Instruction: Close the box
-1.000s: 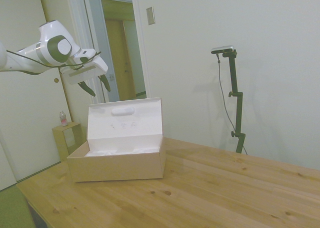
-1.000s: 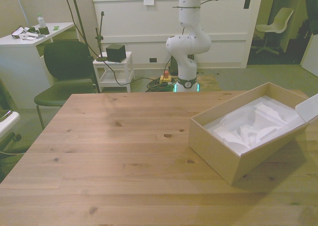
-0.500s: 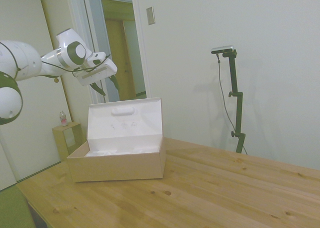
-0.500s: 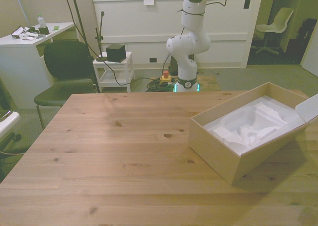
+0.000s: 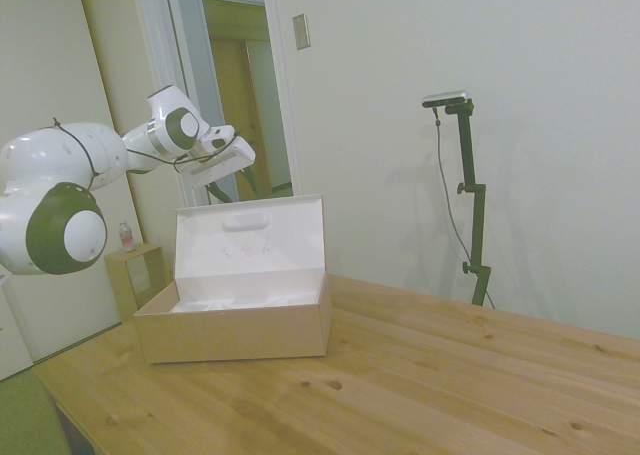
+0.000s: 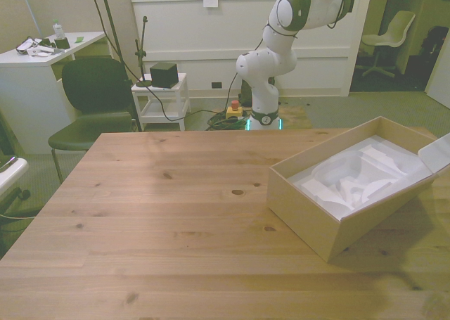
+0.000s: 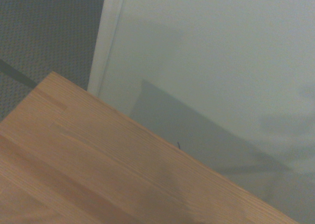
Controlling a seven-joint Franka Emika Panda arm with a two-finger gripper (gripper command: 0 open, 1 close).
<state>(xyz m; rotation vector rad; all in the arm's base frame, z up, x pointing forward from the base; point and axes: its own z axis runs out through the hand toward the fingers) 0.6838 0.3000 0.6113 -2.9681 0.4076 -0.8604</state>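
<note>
The long tan cardboard box (image 5: pixel 235 330) stands open on the wooden table (image 5: pixel 420 375), its inside white. In the side view its hinged lid (image 5: pixel 250 237) stands upright with a small oval mark near the top. In the front view the box (image 6: pixel 330 221) sits at the right, and the lid (image 6: pixel 437 153) is cut off by the picture's edge. My gripper (image 5: pixel 232 186) hangs open just above and behind the lid's top edge, touching nothing. It is out of the front view, which shows only the arm (image 6: pixel 295 10). The wrist view shows bare table wood (image 7: pixel 74 165) and a wall.
A small wooden cube shelf (image 5: pixel 133 277) with a bottle (image 5: pixel 127 237) on top stands on the floor beyond the box. Past the table's far edge in the front view are a dark chair (image 6: pixel 95 88), a white cart (image 6: pixel 160 98) carrying a black cube, and a white desk (image 6: pixel 42 56).
The arm has swung rightward in the side view. The gripper has come from high at the left of the box to just behind the lid's top edge. The box has not moved.
</note>
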